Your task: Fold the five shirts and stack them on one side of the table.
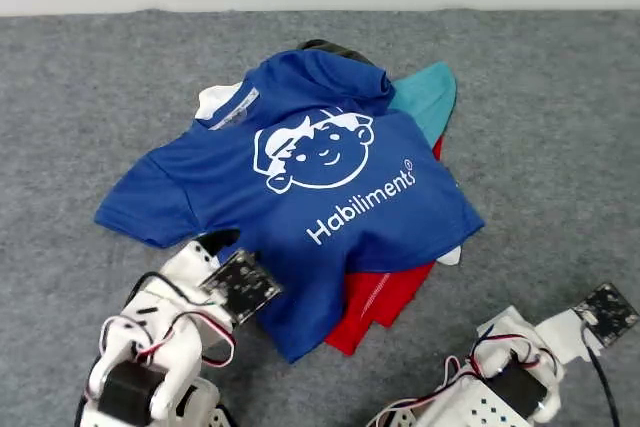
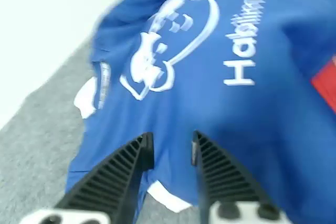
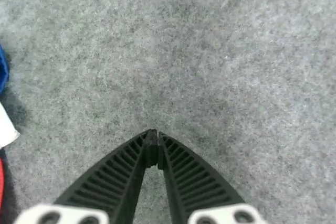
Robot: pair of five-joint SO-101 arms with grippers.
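Two grippers | left gripper (image 2: 172, 142): jaws narrowly apart, holding nothing, over blue shirt (image 1: 330, 197), at its 7 o'clock edge | right gripper (image 3: 153, 139): jaws closed together, over grey table (image 3: 236, 51), at 5 o'clock from pile | blue shirt on top, table centre; red shirt (image 1: 385, 297) underneath

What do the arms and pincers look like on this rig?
The left arm and right arm have white shells, black servos and loose red, black and white wires. The left pincer and right pincer have black ribbed tapered fingers on white mounts.
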